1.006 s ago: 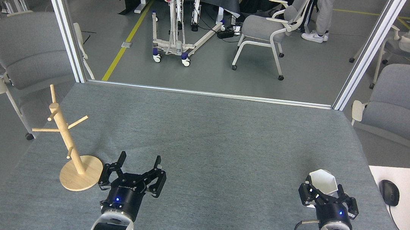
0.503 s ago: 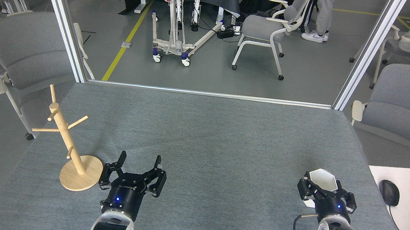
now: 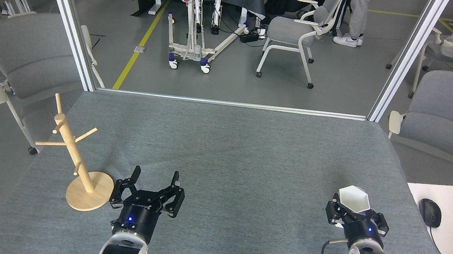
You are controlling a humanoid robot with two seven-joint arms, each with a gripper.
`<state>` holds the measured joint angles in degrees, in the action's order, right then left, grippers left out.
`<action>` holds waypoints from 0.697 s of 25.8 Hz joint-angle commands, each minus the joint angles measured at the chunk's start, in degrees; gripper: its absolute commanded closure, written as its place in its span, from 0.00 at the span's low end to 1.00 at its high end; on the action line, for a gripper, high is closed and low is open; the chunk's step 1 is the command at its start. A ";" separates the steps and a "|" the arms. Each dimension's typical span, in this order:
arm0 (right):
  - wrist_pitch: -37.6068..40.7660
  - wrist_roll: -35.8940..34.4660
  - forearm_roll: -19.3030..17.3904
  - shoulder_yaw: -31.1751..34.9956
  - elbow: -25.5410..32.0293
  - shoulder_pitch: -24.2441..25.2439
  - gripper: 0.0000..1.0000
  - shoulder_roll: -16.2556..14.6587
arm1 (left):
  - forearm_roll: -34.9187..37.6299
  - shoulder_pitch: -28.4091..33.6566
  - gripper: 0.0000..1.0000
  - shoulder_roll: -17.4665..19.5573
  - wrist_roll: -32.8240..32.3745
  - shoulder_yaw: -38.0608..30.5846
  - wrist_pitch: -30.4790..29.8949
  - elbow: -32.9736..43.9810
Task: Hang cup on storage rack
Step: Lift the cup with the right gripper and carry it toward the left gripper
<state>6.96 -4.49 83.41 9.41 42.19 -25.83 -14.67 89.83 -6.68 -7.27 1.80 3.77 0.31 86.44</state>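
Left gripper (image 3: 154,177) well above table, jaws spread wide, empty. Right gripper (image 3: 355,212) clamped, jaws pointing forward.

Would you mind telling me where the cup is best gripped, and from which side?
Probably by its faceted walls just under the rim, from the near side. The cup stands upright, mouth up, at the table's right, and the right gripper already straddles it from there. Flat opposite faces suit parallel fingers. The fingers touch it.
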 commanded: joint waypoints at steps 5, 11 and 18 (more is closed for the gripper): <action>0.69 0.36 -0.09 -0.01 0.08 0.26 0.67 -0.19 | 0.00 -0.09 0.00 0.24 0.93 0.01 -0.92 0.22; -0.02 1.07 -0.79 0.17 6.94 -0.80 0.66 -2.30 | 0.00 0.00 0.01 0.41 2.42 0.01 -1.01 1.45; -9.33 16.88 -7.64 -0.36 36.99 0.34 0.59 -2.39 | 0.00 0.79 0.00 0.59 2.42 0.01 -4.44 3.73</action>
<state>1.01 4.03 78.66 9.26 66.10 -26.25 -17.28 89.82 -6.34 -6.81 4.16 3.78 -2.28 88.63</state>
